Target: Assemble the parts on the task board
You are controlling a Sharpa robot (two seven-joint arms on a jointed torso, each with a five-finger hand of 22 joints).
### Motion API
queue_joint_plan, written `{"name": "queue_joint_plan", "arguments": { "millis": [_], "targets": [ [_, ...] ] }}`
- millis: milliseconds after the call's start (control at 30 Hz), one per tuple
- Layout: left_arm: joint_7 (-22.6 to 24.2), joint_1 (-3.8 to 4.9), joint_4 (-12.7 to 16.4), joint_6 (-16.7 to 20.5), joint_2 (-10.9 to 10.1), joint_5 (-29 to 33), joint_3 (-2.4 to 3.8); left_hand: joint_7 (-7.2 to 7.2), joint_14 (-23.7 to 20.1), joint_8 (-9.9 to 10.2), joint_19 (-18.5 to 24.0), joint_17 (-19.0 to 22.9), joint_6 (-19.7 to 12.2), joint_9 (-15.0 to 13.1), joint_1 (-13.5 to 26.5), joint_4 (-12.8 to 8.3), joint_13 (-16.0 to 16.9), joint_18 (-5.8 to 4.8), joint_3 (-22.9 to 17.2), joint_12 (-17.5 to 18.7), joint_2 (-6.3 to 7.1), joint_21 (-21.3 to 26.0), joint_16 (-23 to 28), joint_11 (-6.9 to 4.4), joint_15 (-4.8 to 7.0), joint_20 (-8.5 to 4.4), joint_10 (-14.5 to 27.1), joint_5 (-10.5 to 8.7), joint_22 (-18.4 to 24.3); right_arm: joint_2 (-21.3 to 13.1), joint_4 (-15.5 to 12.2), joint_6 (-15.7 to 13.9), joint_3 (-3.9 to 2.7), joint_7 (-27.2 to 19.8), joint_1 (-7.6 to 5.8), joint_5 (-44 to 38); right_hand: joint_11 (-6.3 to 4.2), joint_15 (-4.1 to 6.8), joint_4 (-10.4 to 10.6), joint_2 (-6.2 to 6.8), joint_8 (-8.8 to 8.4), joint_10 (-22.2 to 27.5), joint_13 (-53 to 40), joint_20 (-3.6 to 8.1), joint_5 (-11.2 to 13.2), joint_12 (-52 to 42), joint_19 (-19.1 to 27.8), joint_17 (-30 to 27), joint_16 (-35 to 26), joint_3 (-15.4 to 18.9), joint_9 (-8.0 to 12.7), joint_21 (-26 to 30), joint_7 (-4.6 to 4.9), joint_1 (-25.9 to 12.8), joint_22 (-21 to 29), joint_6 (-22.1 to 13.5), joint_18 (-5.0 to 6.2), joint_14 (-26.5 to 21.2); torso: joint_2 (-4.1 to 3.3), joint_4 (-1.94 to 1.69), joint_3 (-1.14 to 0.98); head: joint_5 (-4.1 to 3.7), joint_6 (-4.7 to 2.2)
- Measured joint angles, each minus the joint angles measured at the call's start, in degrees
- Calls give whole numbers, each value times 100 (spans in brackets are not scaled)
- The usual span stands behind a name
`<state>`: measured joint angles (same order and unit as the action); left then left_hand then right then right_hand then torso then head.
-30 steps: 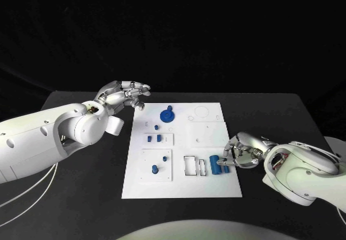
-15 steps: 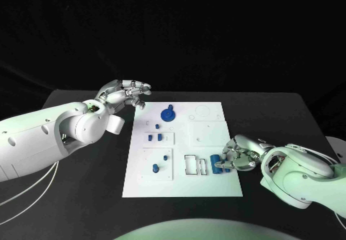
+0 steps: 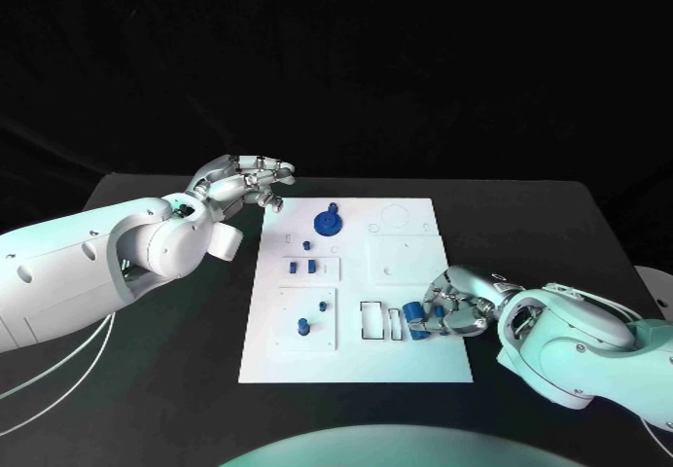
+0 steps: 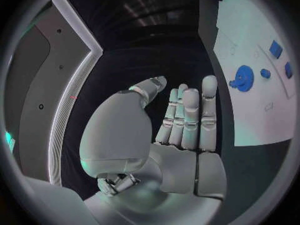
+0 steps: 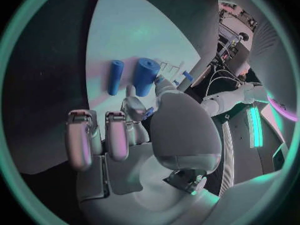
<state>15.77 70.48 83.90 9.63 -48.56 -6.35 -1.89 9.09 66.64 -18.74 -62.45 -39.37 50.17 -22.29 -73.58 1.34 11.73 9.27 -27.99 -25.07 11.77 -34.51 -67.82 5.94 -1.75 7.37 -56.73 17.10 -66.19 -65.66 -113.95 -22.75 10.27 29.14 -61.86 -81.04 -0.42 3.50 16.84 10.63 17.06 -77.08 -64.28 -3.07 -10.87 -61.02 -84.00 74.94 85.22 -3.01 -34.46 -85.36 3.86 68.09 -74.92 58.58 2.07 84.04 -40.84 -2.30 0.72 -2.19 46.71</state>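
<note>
two short blue cylinders (image 3: 416, 317) beside the task board (image 3: 407, 365)'s right edge look light, rigid, slick; best pinched mid-barrel. the right hand (image 3: 459, 304) touches them, grip uncertain; the left hand (image 3: 241, 185) hangs loosely spread, empty.

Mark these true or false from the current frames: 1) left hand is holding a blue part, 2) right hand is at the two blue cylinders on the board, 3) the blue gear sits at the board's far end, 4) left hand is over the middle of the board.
1) False. The left hand holds nothing; in the left wrist view its fingers are extended and empty.
2) True. The right hand is at the two blue cylinders on the task board; whether it grips one cannot be told.
3) True. The blue gear lies near the far edge.
4) False. The left hand hovers off the board's far left corner.
</note>
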Motion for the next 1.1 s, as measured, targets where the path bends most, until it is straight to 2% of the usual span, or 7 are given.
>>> {"name": "queue_joint_plan", "arguments": {
  "millis": [233, 567, 700, 767, 933, 1000, 1100],
  "targets": [
    [-5, 0, 9, -1, -5, 0, 0, 0, 0, -20, 0, 0, 0, 0, 0, 0, 0, 0, 0, 0, 0, 0, 0, -21, 0, 0, 21, 0, 0, 144, 89, 17, -2, 18, 94, -24, 0, 0, 0, -1, 23, -40, -93, 35, -69, -106, 6, -1, 0, 0, -54, -13, -19, 1, 0, 19, 2, 0, 0, -1, 4, 5, 6],
    [-10, 0, 22, -1, -17, 1, 0, 0, 0, -20, 0, 0, 0, 1, 0, 0, 0, 0, 0, 0, 0, 0, 0, -21, 0, 0, 21, 0, 0, 237, 167, 51, -24, 31, 116, 2, -31, 42, 0, -54, 47, -112, -255, 42, -156, -252, -1, -1, 22, 1, -147, -35, -51, 8, 1, 135, 2, 0, 5, 0, 7, 23, 18],
    [-13, 0, 27, -1, -18, 1, 0, 0, 0, -20, 0, 0, 0, 1, 0, 0, 0, 0, 0, 0, 0, 0, 0, -21, 0, 0, 21, 0, 0, 253, 179, 42, -27, 32, 116, 51, -77, 83, 0, -55, 45, -168, -382, 84, -414, -394, -1, -1, 46, -30, -147, -82, -91, 10, 1, 224, 2, 0, 5, 0, 6, 30, 18],
    [-14, 0, 29, -1, -19, 1, 0, 0, 0, -20, 0, 0, 0, 1, 0, 0, 0, 0, 0, 0, 0, 0, 0, -21, 0, 0, 21, 0, 0, 254, 176, 16, -27, 33, 117, 80, -91, 83, 0, -65, 28, -208, -436, 84, -535, -453, -1, -1, 93, -134, -145, -130, -104, 45, 1, 251, -83, 0, 5, 0, 5, 31, 19],
    [-16, 0, 32, 0, -24, 1, 0, 0, 0, -20, 0, 0, 0, 1, 0, 0, 0, 0, 0, 0, 0, 0, 0, -21, 0, 0, 21, 0, -1, 206, 130, -129, -19, 36, 126, 170, -130, 124, -2, 24, -92, -314, -616, 124, -796, -632, -1, -2, 133, -399, -85, -214, -82, 209, 1, 287, -83, 0, 5, 0, 5, 31, 18],
    [-17, 0, 32, 0, -26, 1, 0, 0, 0, -20, 0, 0, 0, 1, 0, 0, 0, 0, 0, 0, 0, 0, 0, -21, 0, 0, 21, 0, 0, 171, 100, -193, -14, 36, 128, 230, -133, 124, 6, -5, -102, -317, -635, 124, -860, -632, -1, -2, 156, -455, -85, -215, -82, 253, 1, 286, -83, 0, 5, 0, 3, 29, 18],
    [-18, 0, 32, 0, -26, 1, 0, 0, 0, -20, 0, 0, 0, 1, 0, 0, 0, 0, 0, 0, 0, 0, 0, -21, 0, 0, 21, 0, -1, 119, 62, -277, -3, 34, 112, 383, -143, 124, -27, 44, -104, -328, -662, 126, -1001, -638, 1, -2, 156, -607, -86, -216, -80, 305, 1, 287, -84, 0, 7, 3, 3, 28, 16]
  ]
}}
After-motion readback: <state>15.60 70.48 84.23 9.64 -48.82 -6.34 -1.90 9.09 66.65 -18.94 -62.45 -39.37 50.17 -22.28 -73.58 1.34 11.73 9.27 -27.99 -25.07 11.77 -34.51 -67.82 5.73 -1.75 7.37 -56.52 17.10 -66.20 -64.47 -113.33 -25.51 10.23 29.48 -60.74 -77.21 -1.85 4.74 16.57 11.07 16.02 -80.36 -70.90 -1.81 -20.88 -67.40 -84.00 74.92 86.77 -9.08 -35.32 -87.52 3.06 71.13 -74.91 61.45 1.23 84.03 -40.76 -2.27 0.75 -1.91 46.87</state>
